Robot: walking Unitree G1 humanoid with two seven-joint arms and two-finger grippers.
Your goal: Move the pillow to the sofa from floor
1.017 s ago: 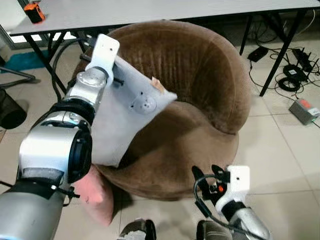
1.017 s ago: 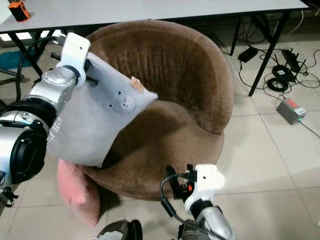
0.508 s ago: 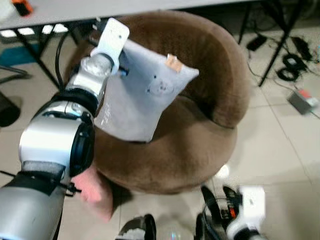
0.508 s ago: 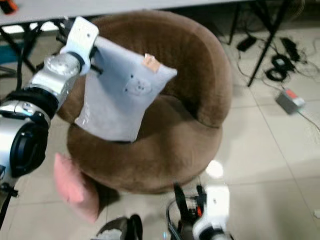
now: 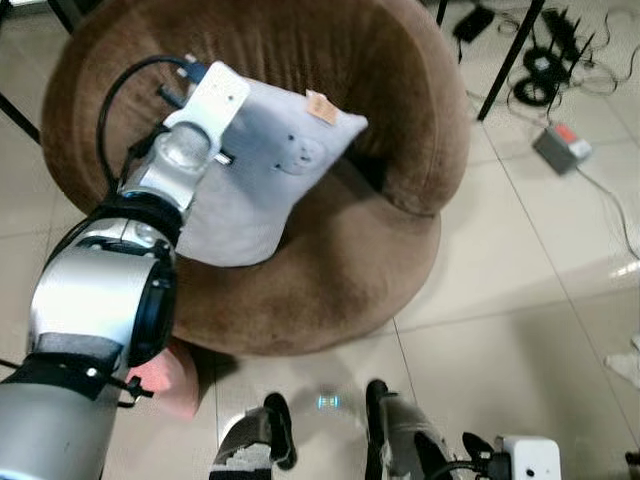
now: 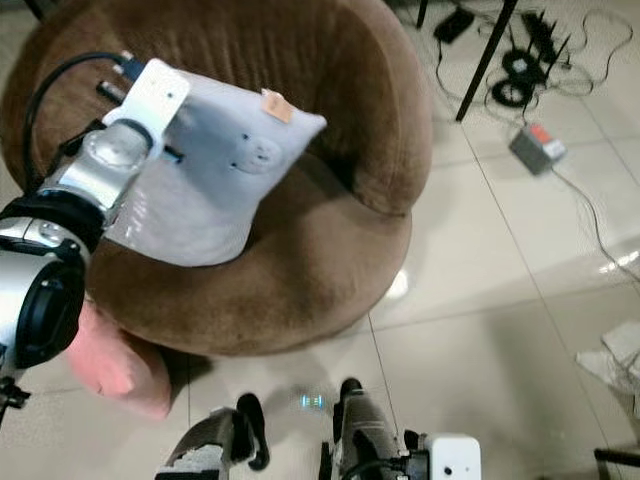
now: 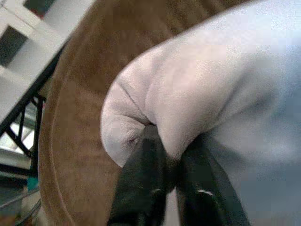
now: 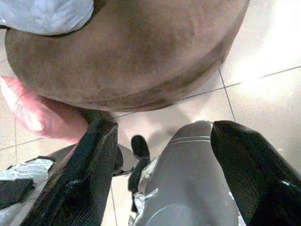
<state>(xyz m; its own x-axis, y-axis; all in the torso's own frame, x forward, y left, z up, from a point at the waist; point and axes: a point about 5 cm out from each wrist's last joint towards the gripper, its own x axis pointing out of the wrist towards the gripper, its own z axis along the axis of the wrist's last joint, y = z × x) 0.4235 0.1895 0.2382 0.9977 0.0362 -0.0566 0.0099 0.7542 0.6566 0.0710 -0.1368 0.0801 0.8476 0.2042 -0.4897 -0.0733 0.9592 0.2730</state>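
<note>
A grey pillow (image 5: 270,170) with a bear face lies tilted across the brown round sofa (image 5: 340,270), its lower edge on the seat and its top corner toward the backrest. My left gripper (image 7: 167,155) is shut on a bunched corner of the grey pillow, at the sofa's left side. A pink pillow (image 6: 110,355) rests on the floor against the sofa's left base. My right gripper (image 8: 164,127) hangs low by my own leg, open, with nothing between its fingers.
Black table legs (image 5: 510,60) stand behind the sofa at the right, with cables and adapters (image 5: 545,65) and a small grey box (image 5: 560,145) on the tiles. My feet (image 5: 260,440) stand just in front of the sofa. White scraps (image 6: 620,350) lie far right.
The view has tipped down and moved closer. My left gripper has lowered the grey pillow from hanging above the seat to lying on it. My right arm has moved at about the same height.
</note>
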